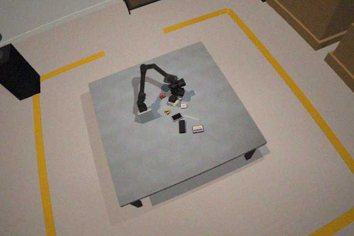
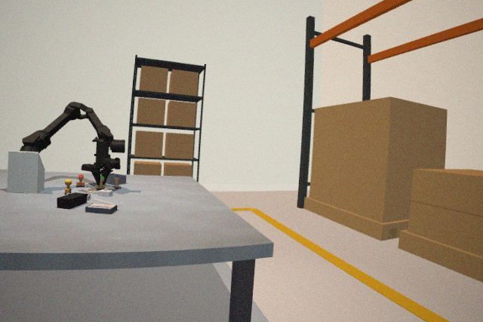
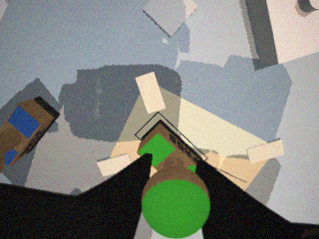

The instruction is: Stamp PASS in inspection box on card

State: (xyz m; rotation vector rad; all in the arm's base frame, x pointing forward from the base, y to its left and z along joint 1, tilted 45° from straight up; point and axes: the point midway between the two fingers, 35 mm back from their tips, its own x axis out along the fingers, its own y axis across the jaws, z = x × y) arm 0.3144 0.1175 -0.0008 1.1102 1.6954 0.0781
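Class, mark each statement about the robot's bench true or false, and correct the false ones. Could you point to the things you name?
1. The claw (image 2: 100, 185) (image 3: 173, 163) is shut on the green-topped wooden stamp (image 2: 101, 182) (image 3: 175, 206). True.
2. The blue-marked wooden stamp (image 3: 22, 121) is also in the claw. False: it stands outside it.
3. The cream paper card (image 3: 214, 124) lies beneath the green-topped stamp. True.
4. The red-topped stamp (image 1: 162, 95) (image 2: 81, 179) lies on the floor. False: it stands on the grey bench (image 1: 160, 153) (image 2: 175, 228).
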